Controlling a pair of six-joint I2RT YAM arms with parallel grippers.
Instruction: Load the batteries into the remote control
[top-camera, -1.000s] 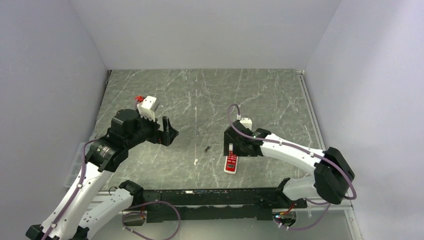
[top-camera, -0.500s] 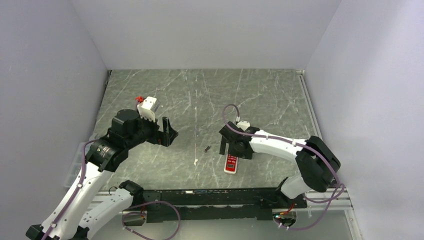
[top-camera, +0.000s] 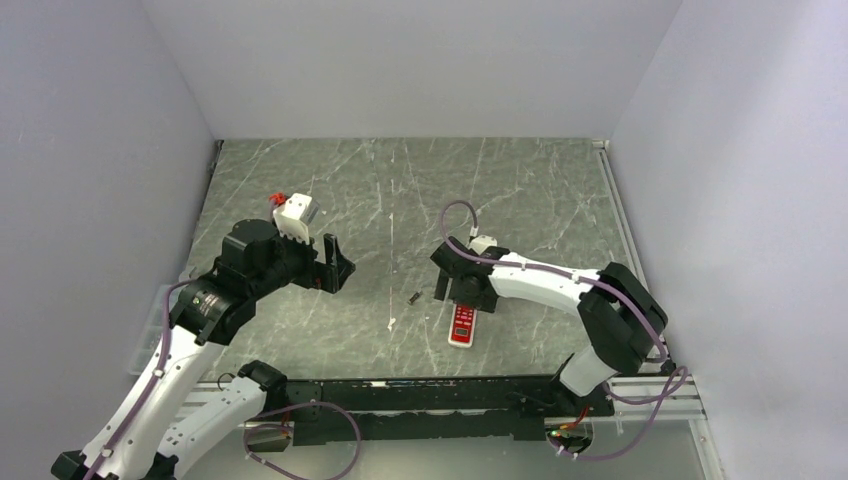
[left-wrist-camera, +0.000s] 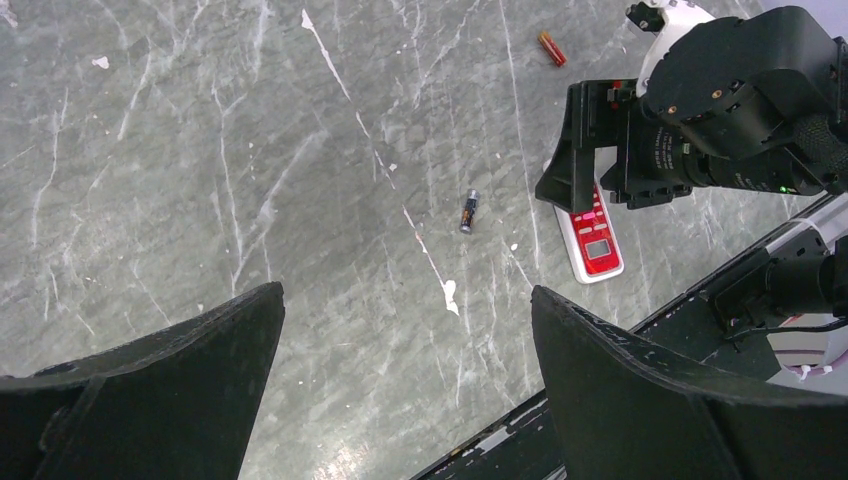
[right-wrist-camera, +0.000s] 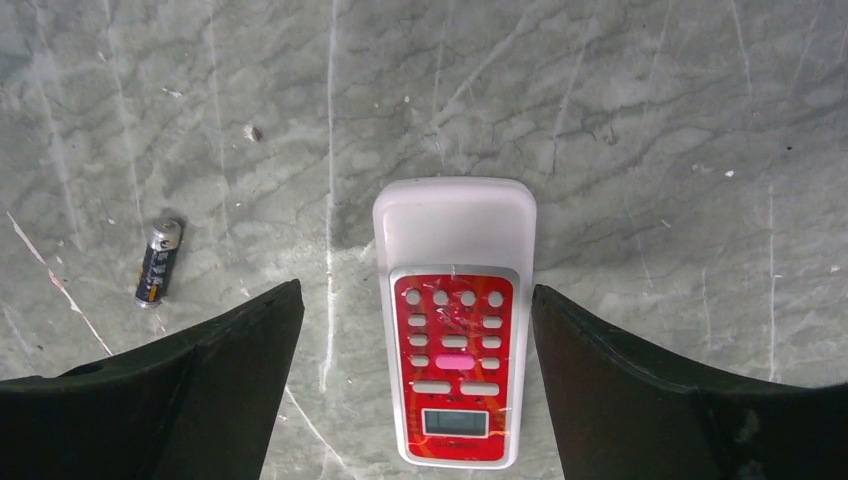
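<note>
- Found remote control (top-camera: 462, 326) lying red face up on grey table (top-camera: 520, 190).
- Noted right gripper (top-camera: 455, 294) over its far end.
- Logged dark battery (top-camera: 412, 297) just left of remote.
- Logged left gripper (top-camera: 338, 265) well apart.

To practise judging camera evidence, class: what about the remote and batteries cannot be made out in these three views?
Remote control, back: all views; it lies red face up, so its battery bay is hidden underneath.
Remote's far end: top view, covered by the right claw.
Dark battery, polarity marks: too small in every view.
Small red item: left wrist view, too small to identify as a battery.
</note>
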